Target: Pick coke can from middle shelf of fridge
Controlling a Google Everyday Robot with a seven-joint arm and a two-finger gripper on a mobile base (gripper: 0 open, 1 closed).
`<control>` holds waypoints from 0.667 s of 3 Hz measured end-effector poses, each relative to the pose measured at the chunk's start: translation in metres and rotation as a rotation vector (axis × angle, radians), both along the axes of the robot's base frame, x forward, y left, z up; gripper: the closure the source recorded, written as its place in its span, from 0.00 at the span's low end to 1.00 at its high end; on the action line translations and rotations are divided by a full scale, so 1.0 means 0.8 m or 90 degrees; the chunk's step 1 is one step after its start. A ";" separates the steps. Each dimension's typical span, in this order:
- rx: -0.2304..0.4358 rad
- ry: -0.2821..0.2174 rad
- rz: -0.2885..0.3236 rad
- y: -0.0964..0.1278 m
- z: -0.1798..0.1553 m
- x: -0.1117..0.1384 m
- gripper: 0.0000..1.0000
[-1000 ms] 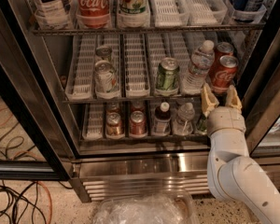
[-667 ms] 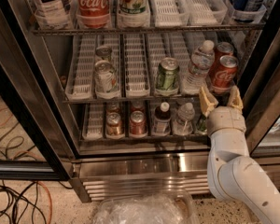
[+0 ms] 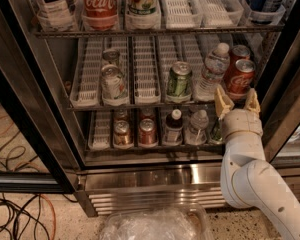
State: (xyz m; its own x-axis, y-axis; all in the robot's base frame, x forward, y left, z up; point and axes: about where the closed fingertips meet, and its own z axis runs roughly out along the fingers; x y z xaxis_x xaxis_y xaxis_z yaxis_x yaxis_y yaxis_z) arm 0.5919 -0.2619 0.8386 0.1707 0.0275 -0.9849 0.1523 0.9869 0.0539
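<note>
The coke can (image 3: 239, 78), red with a silver top, stands at the front right of the middle shelf (image 3: 145, 79), a wire rack with white slotted lane dividers. A second red can (image 3: 239, 52) stands just behind it. My gripper (image 3: 237, 101) sits right below and in front of the coke can. Its two tan fingers (image 3: 222, 101) are spread open, one to each side of the can's base, holding nothing. The fridge (image 3: 150, 179) is open, with a steel base grille below.
On the middle shelf stand a green can (image 3: 179, 80), a water bottle (image 3: 213, 69) next to the coke can and silver cans (image 3: 112, 81). A tall Coca-Cola bottle (image 3: 98, 4) is on the top shelf. Cans and bottles fill the bottom shelf. Cables (image 3: 20, 209) lie on the floor.
My gripper has barely moved. The cans and bottles have not moved.
</note>
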 end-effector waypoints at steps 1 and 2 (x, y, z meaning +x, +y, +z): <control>0.013 0.000 -0.008 -0.006 0.003 0.011 0.34; 0.021 0.001 -0.009 -0.009 0.005 0.022 0.33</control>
